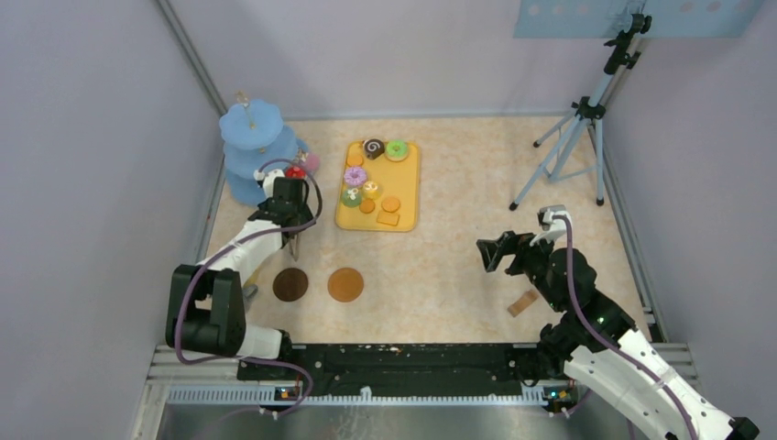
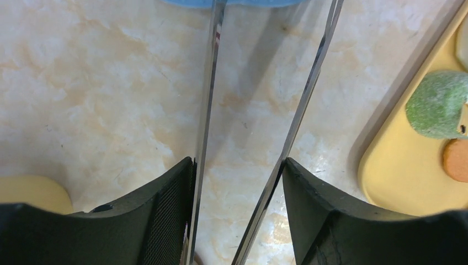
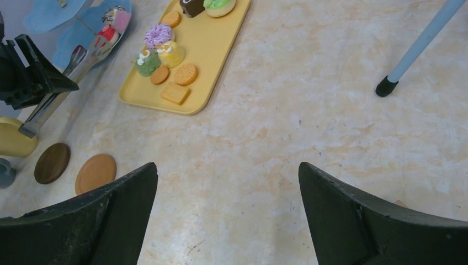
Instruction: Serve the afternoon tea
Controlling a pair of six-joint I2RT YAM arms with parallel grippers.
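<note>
Doughnuts, cakes and biscuits (image 1: pixel 355 176) mostly lie on the yellow tray (image 1: pixel 410 179) in the middle of the surface (image 1: pixel 458 257). One red cake (image 1: pixel 295 171) sits on the blue stand's (image 1: pixel 252 137) lower tier, at the tips of the tongs (image 2: pixel 207 110). The left hand (image 2: pixel 238 165) squeezes the tongs' two arms; the right hand (image 3: pixel 227 171) hangs wide and empty, well apart. This looks like a placing step: let the cake sit flat, ease the squeeze gently, then draw the tongs straight back without dragging it.

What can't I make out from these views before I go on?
- Tongs tips: cut off by the top edge in left wrist view; masked by the left gripper from above.
- Yellow mug, grey mug: cut by the left edge in right wrist view.
- Red cake: too small to tell if gripped.
</note>
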